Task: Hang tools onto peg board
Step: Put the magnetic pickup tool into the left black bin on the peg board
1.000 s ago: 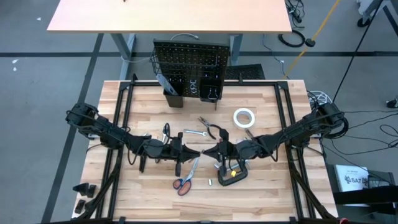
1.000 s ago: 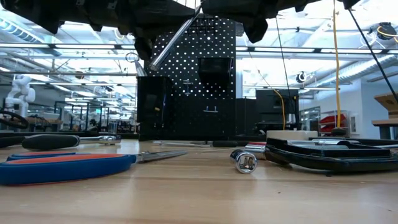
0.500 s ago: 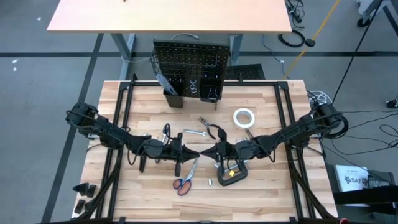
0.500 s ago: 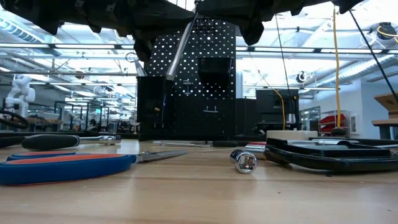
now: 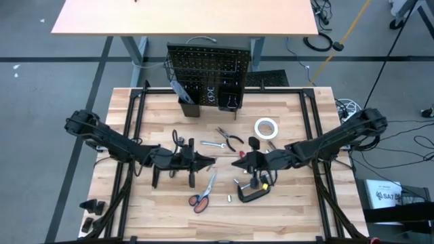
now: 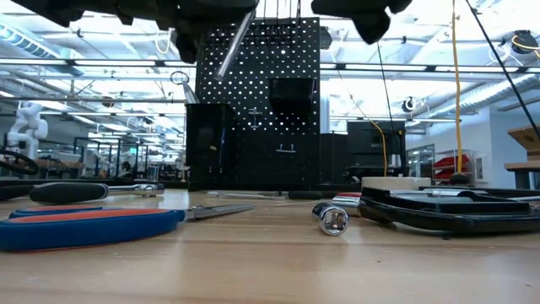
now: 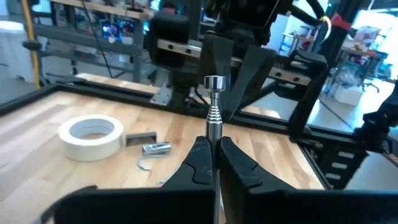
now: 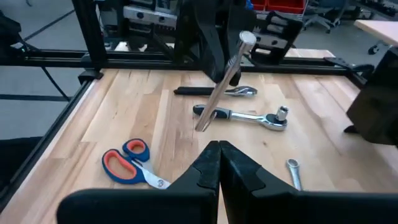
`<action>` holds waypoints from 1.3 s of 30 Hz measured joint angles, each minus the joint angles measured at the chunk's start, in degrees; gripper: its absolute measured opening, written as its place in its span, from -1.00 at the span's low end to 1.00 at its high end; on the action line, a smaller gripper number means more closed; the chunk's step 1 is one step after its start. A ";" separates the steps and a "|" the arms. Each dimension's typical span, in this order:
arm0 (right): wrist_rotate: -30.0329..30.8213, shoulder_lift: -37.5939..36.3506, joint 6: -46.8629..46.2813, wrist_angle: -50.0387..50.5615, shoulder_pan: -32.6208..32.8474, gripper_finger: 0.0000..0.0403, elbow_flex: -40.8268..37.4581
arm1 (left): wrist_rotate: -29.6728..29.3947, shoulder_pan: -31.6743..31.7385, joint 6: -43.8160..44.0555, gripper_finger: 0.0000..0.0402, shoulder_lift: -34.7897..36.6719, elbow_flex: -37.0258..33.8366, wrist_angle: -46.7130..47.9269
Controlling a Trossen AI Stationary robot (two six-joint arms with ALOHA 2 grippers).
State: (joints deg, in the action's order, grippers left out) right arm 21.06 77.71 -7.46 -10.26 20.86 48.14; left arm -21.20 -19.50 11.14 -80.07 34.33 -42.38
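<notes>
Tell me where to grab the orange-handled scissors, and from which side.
Grip the orange-handled scissors at the narrow neck just ahead of the handle loops. Come from straight above, with the fingers closing across the shut blades. They lie flat on the table, so a sideways approach would likely find little to hold.

The pale wooden table [image 5: 298, 108] fills mid-frame. On it lie the orange-handled scissors [image 5: 201, 196] lower centre, black C-clamp [image 5: 252, 193] beside them, white tape roll [image 5: 266, 127] right of centre, pliers [image 5: 230, 139] centrally.

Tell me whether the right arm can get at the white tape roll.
Probably yes: nothing covers the tape roll, flat on bare wood close to the right claw, which is shut and empty.
</notes>
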 joint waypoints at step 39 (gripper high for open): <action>0.13 -3.95 2.33 6.43 2.12 -1.00 0.00 | -45.14 5.88 8.10 -0.99 19.69 -2.82 21.94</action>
State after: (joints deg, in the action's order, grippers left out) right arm 21.19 73.76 -5.13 -3.83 22.98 48.14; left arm -66.35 -13.63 19.25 -60.38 31.51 -20.45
